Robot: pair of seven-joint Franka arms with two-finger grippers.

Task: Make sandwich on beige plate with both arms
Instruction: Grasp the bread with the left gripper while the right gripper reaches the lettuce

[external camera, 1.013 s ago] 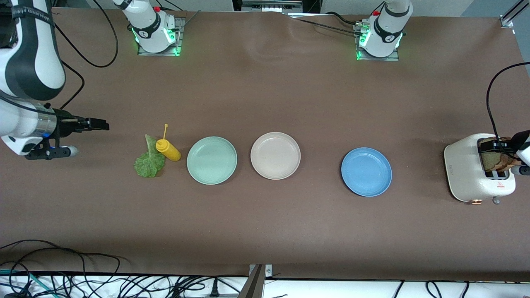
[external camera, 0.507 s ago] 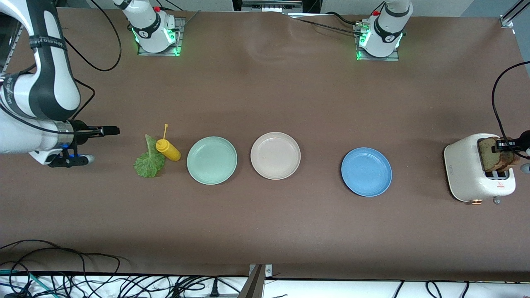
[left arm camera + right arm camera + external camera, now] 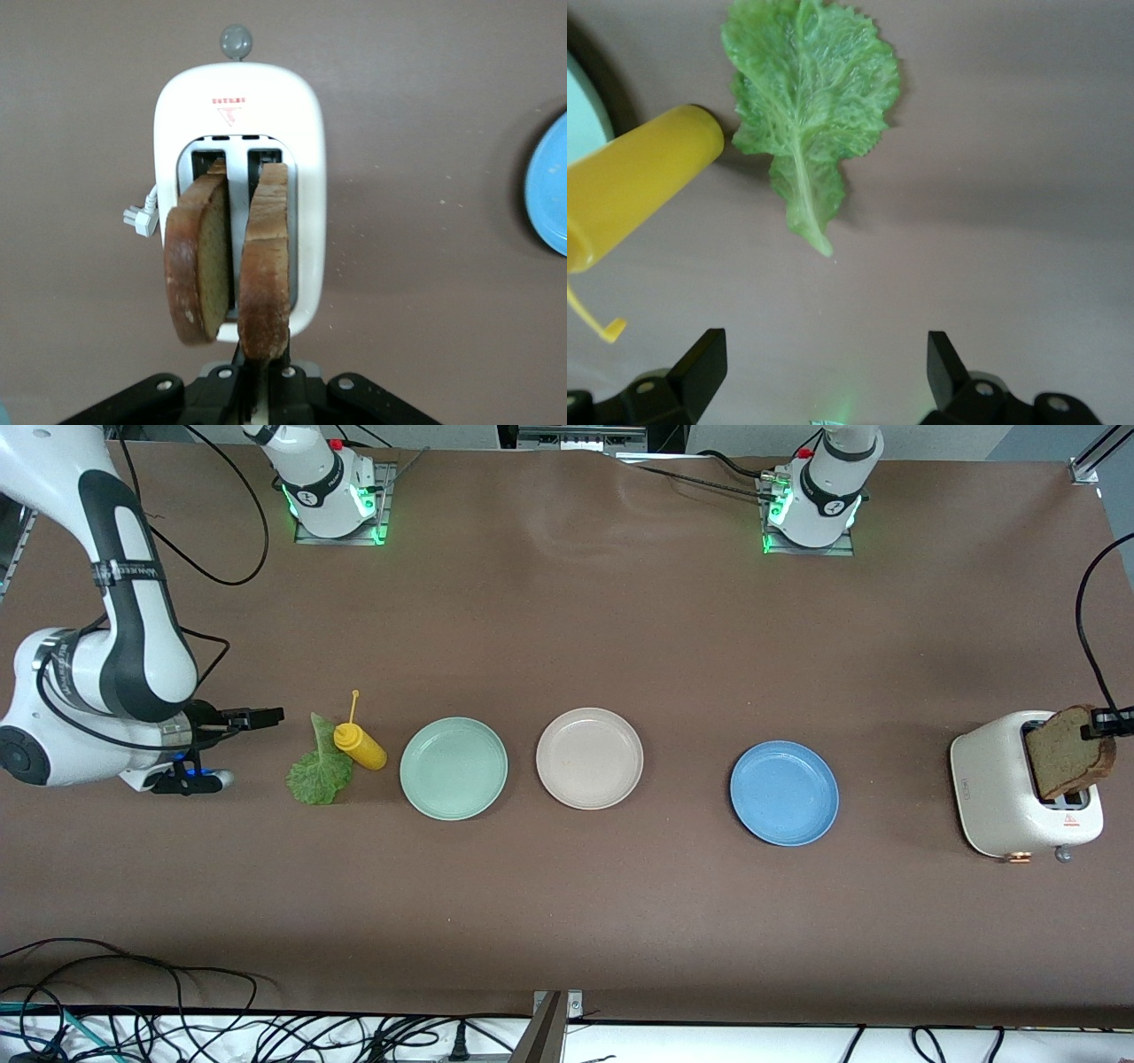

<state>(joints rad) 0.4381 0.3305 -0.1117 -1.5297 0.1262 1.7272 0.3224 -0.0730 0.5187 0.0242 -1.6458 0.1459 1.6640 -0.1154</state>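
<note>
The beige plate lies bare mid-table, and no sandwich is in view. My left gripper is shut on the edge of a brown bread slice, holding it tilted just above the white toaster. A second slice leans beside it over the other slot. My right gripper is open and well above the table, just short of the stem of the green lettuce leaf.
A yellow squeeze bottle lies against the lettuce, toward the mint green plate. A blue plate sits between the beige plate and the toaster. The toaster's plug lies loose on the table beside it.
My left gripper closed on the bread slice and raised it out of the toaster slot. My right arm swung in toward the lettuce with its gripper staying open.
</note>
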